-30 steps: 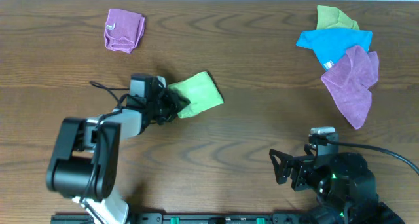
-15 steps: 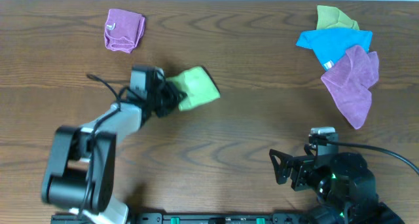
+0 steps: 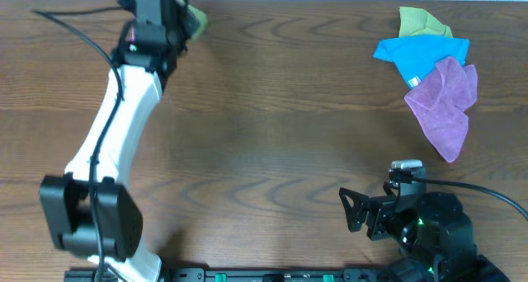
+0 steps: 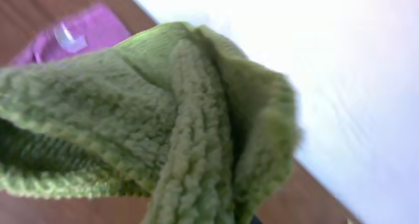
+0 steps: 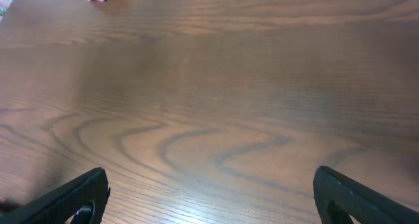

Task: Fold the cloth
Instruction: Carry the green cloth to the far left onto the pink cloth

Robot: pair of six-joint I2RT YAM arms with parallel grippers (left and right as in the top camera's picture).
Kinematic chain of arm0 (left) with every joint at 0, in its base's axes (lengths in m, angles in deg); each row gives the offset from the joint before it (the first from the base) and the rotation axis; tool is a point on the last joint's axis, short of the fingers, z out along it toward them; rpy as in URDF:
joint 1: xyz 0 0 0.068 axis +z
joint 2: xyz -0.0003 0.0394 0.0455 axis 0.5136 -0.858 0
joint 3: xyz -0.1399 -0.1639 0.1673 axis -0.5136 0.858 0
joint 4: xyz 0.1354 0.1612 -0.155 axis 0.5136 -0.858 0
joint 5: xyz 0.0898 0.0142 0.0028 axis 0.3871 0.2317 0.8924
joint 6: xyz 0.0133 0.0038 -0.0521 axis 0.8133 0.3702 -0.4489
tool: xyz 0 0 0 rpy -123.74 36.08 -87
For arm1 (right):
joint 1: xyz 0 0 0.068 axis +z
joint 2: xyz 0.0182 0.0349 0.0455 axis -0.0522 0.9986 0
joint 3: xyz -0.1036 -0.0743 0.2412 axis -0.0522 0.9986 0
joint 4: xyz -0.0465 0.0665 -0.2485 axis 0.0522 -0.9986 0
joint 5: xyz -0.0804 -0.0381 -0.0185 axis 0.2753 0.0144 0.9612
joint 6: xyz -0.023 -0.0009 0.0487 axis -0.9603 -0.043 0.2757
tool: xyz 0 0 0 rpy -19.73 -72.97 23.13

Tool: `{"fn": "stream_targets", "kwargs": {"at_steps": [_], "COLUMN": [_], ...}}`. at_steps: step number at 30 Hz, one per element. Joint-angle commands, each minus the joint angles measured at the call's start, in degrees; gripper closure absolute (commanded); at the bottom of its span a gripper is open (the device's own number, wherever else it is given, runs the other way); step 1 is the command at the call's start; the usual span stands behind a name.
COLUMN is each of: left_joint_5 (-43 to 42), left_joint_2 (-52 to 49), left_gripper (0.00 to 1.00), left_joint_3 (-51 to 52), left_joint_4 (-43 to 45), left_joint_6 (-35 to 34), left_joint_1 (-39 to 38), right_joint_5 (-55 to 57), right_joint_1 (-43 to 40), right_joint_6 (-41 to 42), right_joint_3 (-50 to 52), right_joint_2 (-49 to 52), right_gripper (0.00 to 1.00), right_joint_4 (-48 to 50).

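Fig.: L claw [image 3: 183,22] clamped on green cloth [image 4: 163,119], held up at 11 o'clock of surface [image 3: 272,150], near purple cloth [image 4: 72,37], prob. to set it alongside. R claw [image 3: 351,210] apart, idle at 5 o'clock.

Left wrist view: green cloth [image 4: 163,119] is blurred and cut by the frame edges; purple cloth [image 4: 78,37] is partly covered by it. Overhead: green cloth is mostly hidden behind the left claw [image 3: 177,22]. Right claw [image 5: 209,185] fingers are cropped below.
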Motion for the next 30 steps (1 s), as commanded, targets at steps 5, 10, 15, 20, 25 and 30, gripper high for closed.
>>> {"fn": "stream_targets", "kwargs": {"at_steps": [5, 10, 15, 20, 25, 30], "left_joint_5": [0.9, -1.7, -2.6, -2.4, -2.1, -1.6], "left_joint_2": [-11.3, -16.0, -18.2, -19.6, -21.8, -23.7], "left_gripper": [0.94, 0.94, 0.94, 0.94, 0.94, 0.94], "left_joint_3": [-7.9, -9.8, -10.2, -10.2, -10.2, -10.2], "left_joint_4": [3.2, 8.7, 11.3, 12.2, 13.9, 13.9], "left_joint_6": [2.4, 2.3, 2.3, 2.4, 2.5, 2.6], "left_joint_1": [5.5, 7.1, 7.2, 7.3, 7.4, 7.4], "right_joint_5": [0.2, 0.2, 0.2, 0.2, 0.2, 0.2], "right_joint_1": [-0.4, -0.4, -0.4, -0.4, -0.4, -0.4], "right_joint_6": [0.6, 0.6, 0.6, 0.6, 0.6, 0.6], "right_joint_3": [0.3, 0.3, 0.3, 0.3, 0.3, 0.3], "right_joint_2": [-0.1, -0.1, -0.1, -0.1, -0.1, -0.1], "right_gripper": [0.01, 0.01, 0.01, 0.01, 0.01, 0.01], "right_joint_4": [-0.1, -0.1, -0.1, -0.1, -0.1, -0.1]}}
